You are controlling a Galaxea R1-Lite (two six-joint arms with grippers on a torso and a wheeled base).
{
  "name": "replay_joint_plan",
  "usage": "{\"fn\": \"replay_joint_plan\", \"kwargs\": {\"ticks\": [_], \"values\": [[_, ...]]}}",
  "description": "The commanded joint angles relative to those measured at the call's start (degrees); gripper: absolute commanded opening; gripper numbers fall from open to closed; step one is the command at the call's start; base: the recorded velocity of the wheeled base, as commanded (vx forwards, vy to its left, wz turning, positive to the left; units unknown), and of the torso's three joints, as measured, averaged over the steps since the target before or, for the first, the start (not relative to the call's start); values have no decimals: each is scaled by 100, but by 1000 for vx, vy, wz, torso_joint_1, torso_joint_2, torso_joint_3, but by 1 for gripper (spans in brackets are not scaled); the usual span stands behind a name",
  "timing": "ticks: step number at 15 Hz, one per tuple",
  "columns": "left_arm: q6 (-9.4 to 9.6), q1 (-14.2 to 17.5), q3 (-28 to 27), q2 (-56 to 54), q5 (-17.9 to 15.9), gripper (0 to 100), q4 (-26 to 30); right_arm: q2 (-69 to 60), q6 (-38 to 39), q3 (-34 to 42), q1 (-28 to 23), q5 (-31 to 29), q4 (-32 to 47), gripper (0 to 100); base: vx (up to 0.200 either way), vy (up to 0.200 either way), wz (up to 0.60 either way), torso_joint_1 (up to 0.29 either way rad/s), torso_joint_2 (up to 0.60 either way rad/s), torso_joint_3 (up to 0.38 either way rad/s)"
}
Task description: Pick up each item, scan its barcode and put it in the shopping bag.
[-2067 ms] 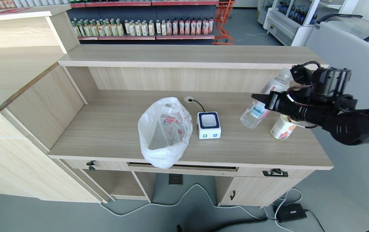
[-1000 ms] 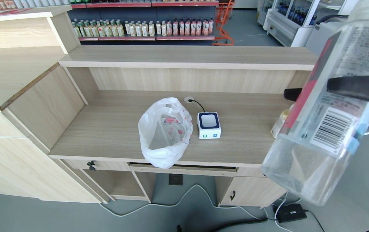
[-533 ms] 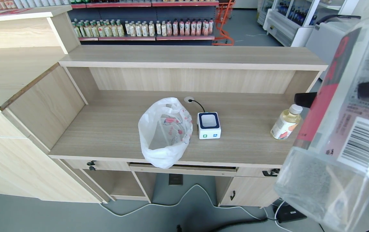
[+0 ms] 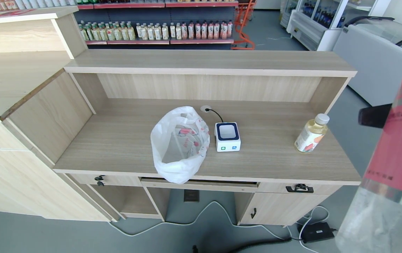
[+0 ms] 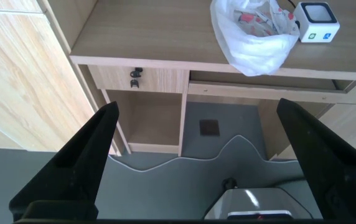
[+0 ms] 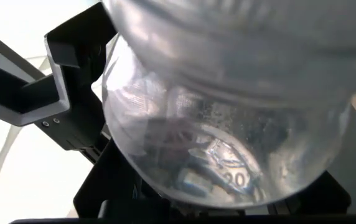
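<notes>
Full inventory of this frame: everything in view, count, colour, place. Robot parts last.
shopping bag: 1, white, open, on the counter beside the scanner, on its left
scanner: 1, white with dark rim, mid counter, cabled
small bottle: 1, yellowish with white cap, upright at the counter's right end
clear bottle: 1, clear with red label, held off the counter at right, close to the head camera
counter: 1, light wood
shelf bottles: many, green to pink, on the store shelf behind
freezers: white, back right
power brick: 1, black, on the floor
left gripper: black, jaws open, over the floor before the counter
right gripper: black, jaws shut on the clear bottle
</notes>
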Motion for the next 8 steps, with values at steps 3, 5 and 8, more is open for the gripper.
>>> {"fn": "replay_joint_plan", "kwargs": {"ticks": [3,5,8], "values": [[-2,0,-4,-2,0,100,0,41,-279,119,12,32,8,0,0,0,0,0,0,0],[-2,0,-4,-2,0,100,0,32,-296,163,12,32,8,0,0,0,0,0,0,0],[-2,0,-4,-2,0,100,0,67,-393,189,3,-20,8,0,0,0,0,0,0,0]]}}
